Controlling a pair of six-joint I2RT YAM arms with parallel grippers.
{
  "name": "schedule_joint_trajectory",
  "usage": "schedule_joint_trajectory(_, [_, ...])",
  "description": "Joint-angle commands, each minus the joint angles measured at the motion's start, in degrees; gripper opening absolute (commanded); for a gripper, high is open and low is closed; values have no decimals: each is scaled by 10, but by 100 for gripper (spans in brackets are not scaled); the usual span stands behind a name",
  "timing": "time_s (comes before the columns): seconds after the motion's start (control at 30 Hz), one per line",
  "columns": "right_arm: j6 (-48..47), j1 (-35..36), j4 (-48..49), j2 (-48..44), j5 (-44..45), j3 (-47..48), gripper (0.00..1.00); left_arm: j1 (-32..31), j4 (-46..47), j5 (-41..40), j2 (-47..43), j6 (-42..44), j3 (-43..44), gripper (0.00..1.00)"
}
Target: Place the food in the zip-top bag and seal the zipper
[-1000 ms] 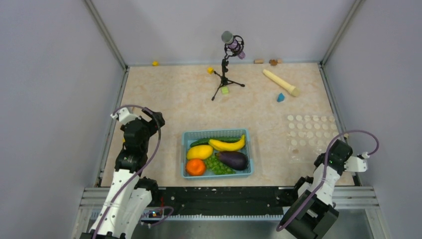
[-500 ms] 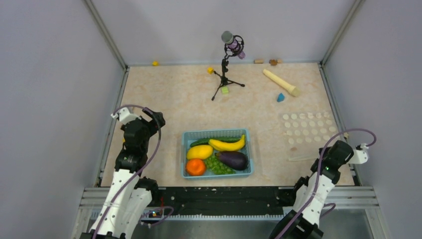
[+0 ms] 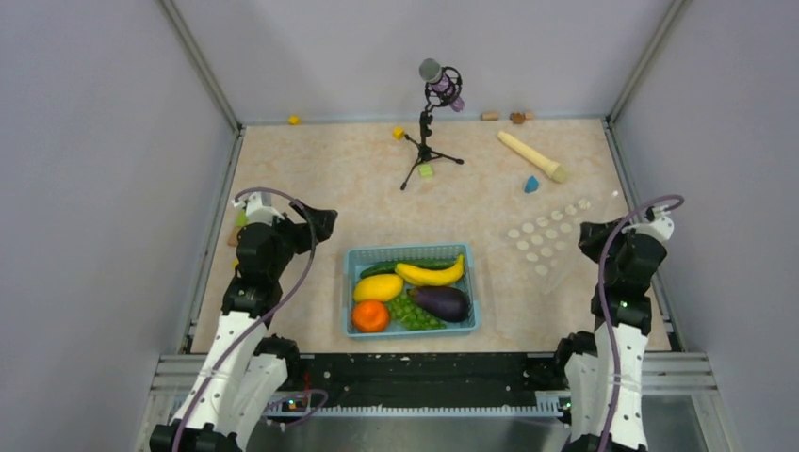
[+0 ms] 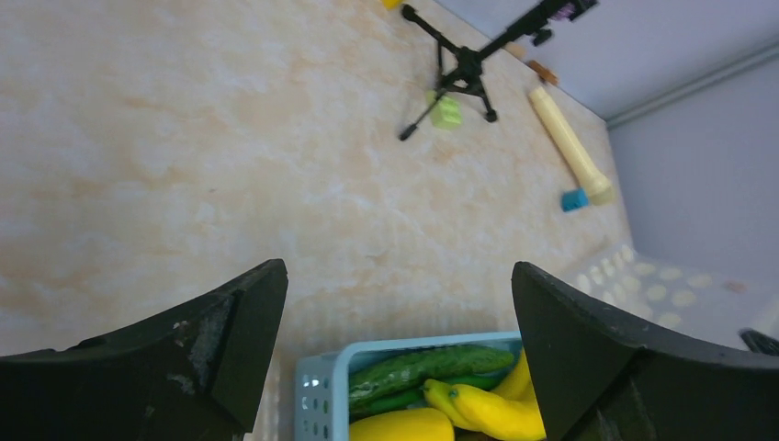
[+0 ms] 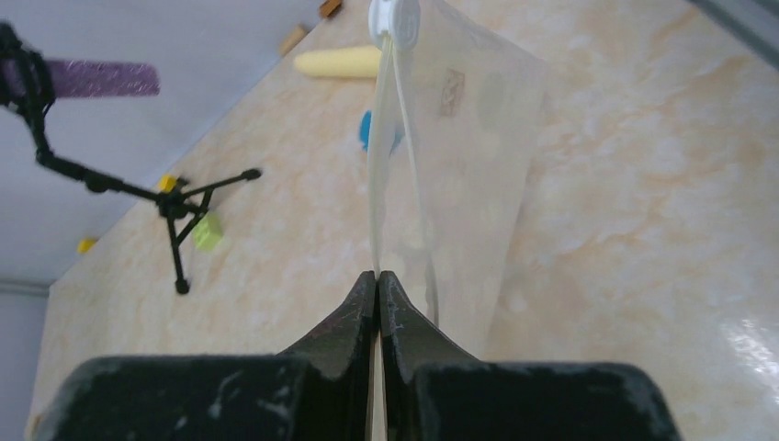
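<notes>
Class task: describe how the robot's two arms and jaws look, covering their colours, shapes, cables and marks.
The left arm and right arm match: white lower links, black upper joints and a small white fitting near each wrist. A thin purple cable loops alongside each. The jaws are black, blunt wedges with whitish scuffs on their matte surfaces.

Marbled beige tabletop [image 3: 311, 169]. Blue basket [image 3: 411, 250] between left gripper [image 4: 395, 276] and right gripper [image 5: 378, 276]; well beyond both, microphone tripod [image 3: 426, 151], green block [image 3: 425, 171], beige cylinder [image 3: 532, 155], blue block [image 3: 531, 185].
</notes>
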Motion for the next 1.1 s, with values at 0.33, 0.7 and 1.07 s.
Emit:
schedule_joint_trajectory(0.33, [68, 364, 76, 68, 66, 44, 0, -177, 195, 161, 114, 22, 38, 97])
schedule_joint_trajectory(0.7, [81, 611, 192, 256, 265, 117, 0, -331, 205, 128, 307, 59, 137, 97])
schedule_joint_trajectory(1.07, [130, 617, 228, 237, 273, 92, 0, -371, 349, 165, 431, -11, 154, 89])
